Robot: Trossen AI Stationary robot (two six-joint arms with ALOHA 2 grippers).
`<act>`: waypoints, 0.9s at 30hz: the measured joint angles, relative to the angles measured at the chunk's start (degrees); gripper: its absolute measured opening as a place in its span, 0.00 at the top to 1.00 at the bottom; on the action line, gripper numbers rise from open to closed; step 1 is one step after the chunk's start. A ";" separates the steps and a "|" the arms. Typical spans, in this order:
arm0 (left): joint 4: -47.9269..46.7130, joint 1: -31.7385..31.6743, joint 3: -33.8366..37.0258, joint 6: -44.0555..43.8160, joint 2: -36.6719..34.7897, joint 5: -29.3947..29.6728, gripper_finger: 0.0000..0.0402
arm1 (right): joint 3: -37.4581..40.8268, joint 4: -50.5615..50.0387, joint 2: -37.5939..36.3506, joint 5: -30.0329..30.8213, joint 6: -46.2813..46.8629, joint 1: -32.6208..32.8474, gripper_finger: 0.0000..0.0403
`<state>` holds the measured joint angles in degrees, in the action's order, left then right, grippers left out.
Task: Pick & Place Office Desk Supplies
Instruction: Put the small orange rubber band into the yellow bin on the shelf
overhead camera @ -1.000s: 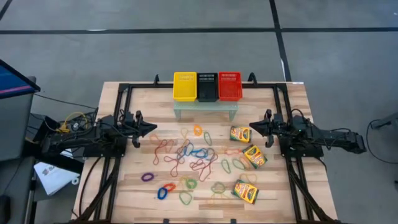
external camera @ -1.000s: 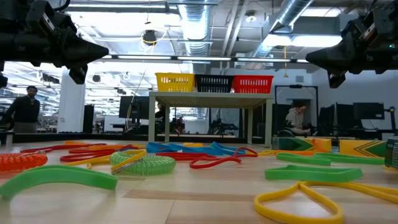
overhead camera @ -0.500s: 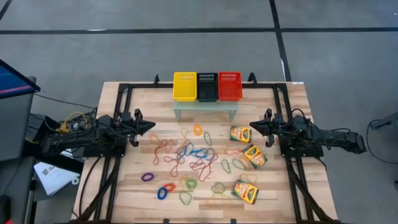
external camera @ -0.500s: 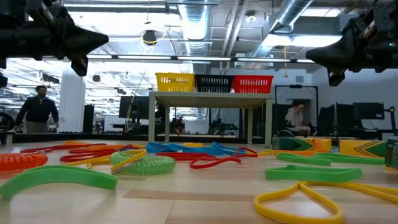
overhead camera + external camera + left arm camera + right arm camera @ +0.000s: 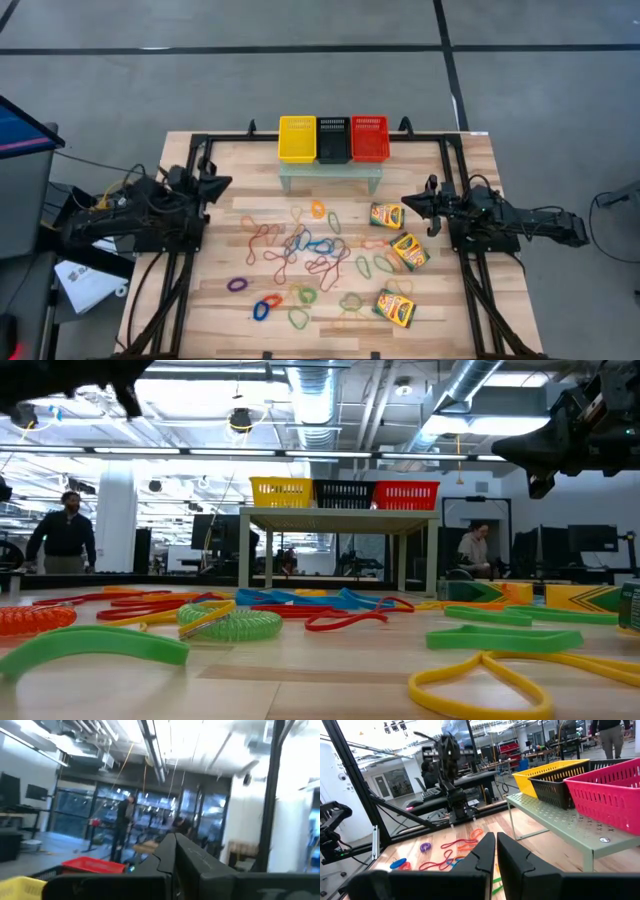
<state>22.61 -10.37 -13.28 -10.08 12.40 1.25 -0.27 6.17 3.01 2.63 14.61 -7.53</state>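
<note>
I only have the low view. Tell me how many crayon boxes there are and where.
Observer: Three, in a column on the table's right side: back crayon box, middle crayon box, front crayon box.
Operator: Now place the left gripper; I barely see it.
Observer: The left gripper is shut, over the table's left side, apart from the rubber bands.
Operator: And the right one.
Observer: The right gripper is shut, empty, just right of the back crayon box.

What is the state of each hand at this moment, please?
Left hand: closed, holding nothing.
Right hand: closed, holding nothing.
</note>
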 joint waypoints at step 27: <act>-64.80 0.01 -30.40 1.20 42.33 7.73 0.64 | 0.00 -0.17 0.00 -0.02 0.00 0.00 0.96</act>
<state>-42.19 -10.36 -43.67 -8.88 54.73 8.99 -0.27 6.00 3.01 2.61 14.61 -7.53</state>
